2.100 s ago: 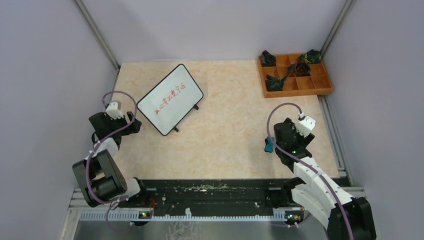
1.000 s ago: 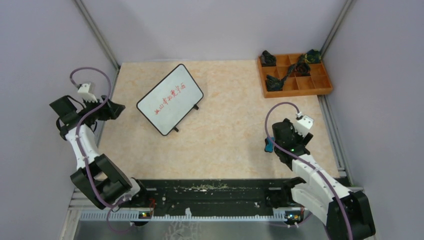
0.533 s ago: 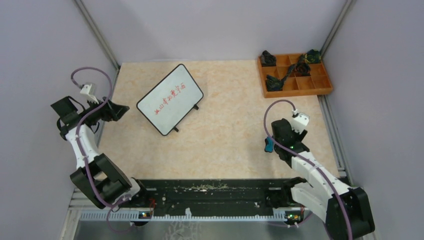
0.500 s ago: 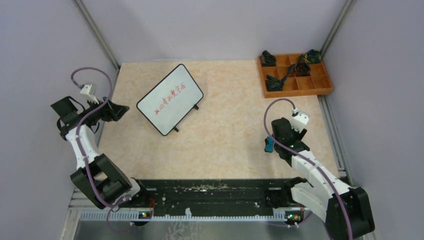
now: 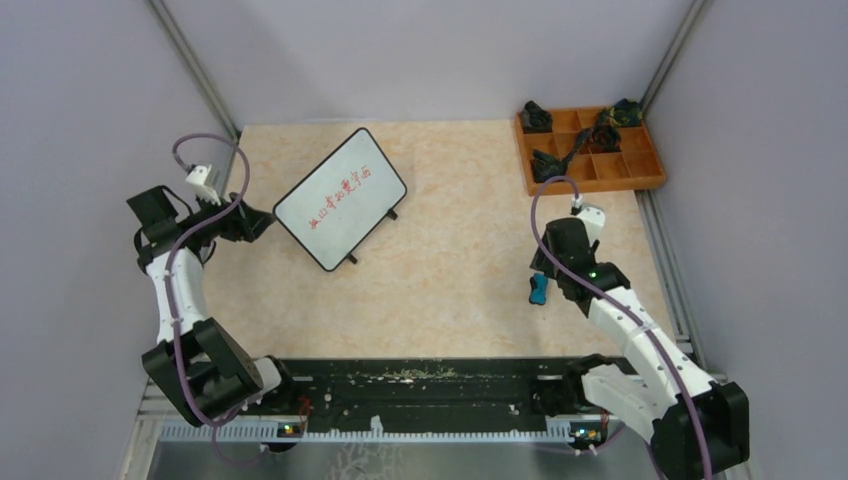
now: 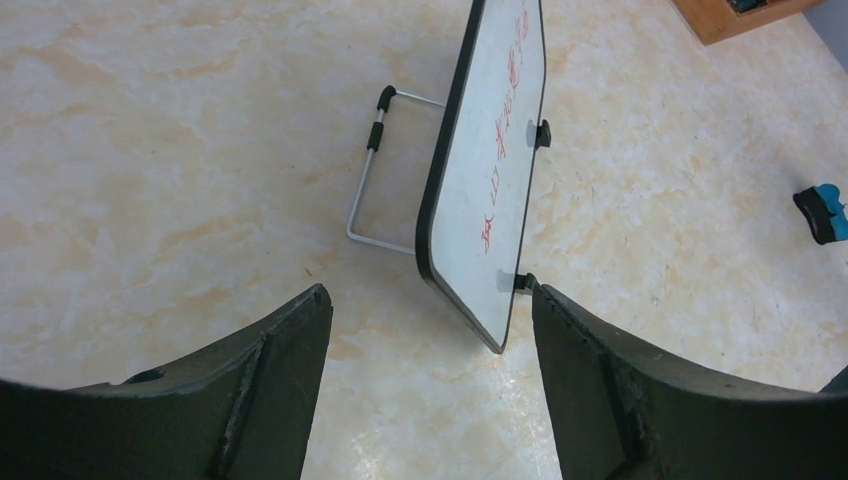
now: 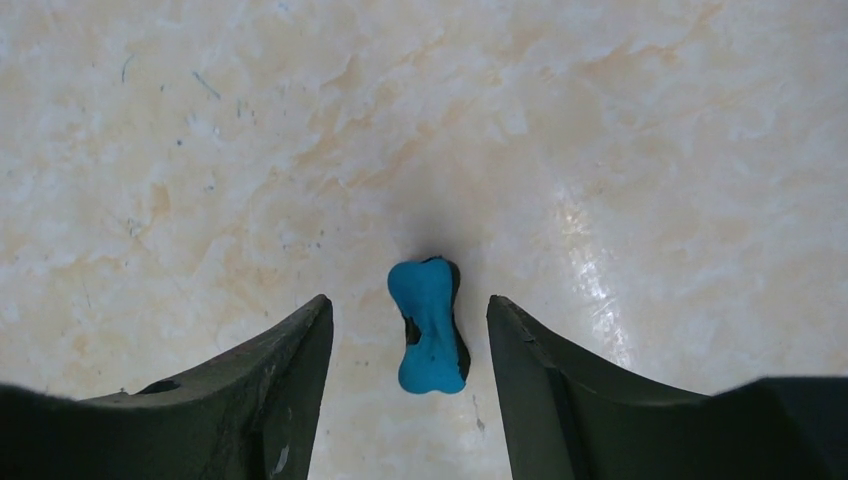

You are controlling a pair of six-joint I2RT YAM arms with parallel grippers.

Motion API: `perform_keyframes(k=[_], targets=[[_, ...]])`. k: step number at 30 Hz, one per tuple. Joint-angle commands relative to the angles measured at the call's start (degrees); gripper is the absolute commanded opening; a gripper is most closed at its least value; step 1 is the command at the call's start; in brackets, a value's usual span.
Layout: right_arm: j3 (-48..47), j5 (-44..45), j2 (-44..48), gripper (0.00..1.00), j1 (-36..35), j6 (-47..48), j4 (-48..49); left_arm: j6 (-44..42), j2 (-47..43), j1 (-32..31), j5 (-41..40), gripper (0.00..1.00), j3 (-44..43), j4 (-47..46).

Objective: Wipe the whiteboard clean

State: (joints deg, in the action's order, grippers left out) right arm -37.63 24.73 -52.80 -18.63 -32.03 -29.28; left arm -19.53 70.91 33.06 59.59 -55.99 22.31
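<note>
We are seeing L pincer (image 6: 428, 300) gaping wide beside the whiteboard (image 5: 340, 197). R pincer (image 7: 407, 300), also open, is straddling blue eraser (image 7: 428, 325) on desk (image 5: 450, 250).

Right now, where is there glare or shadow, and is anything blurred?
Right wrist view: shadow above the blue eraser, glare on the table to its right. Left wrist view: whiteboard sharp, the fingers dark. Top external view: even light.
</note>
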Motion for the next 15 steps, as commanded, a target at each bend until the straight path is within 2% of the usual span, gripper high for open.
perform_keyframes(k=[1,7,15], targets=[[-2.9,-7.6,-1.9,0.57,0.0,0.4,-3.9,-1.2,-0.1,-3.7,-4.1,0.78,0.9,-0.1],[-0.6,-8.4,-2.0,0.54,0.0,-0.7,-2.8,0.7,0.8,-8.0,-6.2,0.78,1.8,-2.6],[2.4,-9.5,-5.6,0.53,0.0,-1.2,-0.5,1.4,1.5,-9.7,-7.1,0.78,1.5,-3.5]])
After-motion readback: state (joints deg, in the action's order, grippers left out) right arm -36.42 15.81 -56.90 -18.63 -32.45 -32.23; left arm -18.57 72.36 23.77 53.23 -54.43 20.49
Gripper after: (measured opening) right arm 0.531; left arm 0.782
